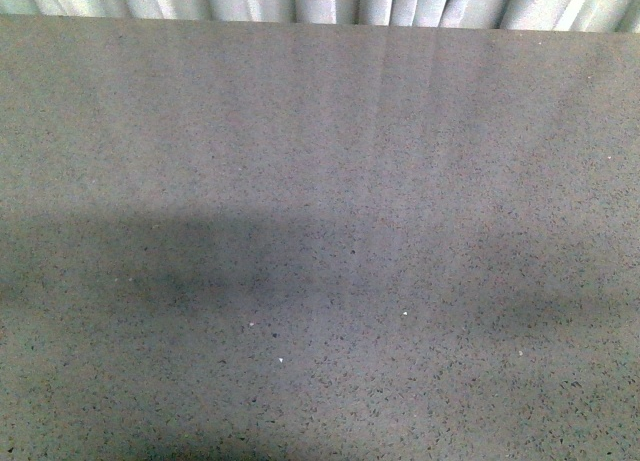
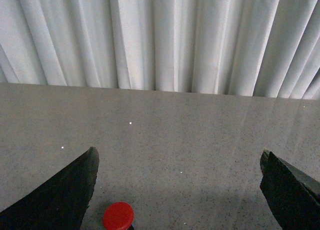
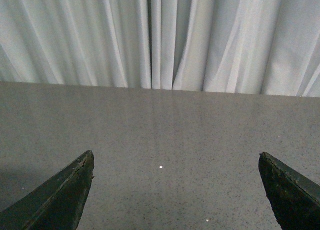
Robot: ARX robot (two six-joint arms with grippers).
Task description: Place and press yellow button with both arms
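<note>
Only the left wrist view shows the button [image 2: 118, 216], sitting between the wide-spread jaws of the left gripper [image 2: 178, 151].
Its round cap reads red-orange and stands on the speckled grey table [image 2: 200, 130], on the gripper's side away from the white curtain [image 2: 165, 40], nearer one finger and touching neither. The right gripper [image 3: 176, 153] faces the same curtain, its jaws also spread wide above the table.

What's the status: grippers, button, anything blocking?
Left gripper open, empty. Right gripper open, empty. Yellow button, cap reading red, on table by left gripper, ungrasped. No obstruction seen.
</note>
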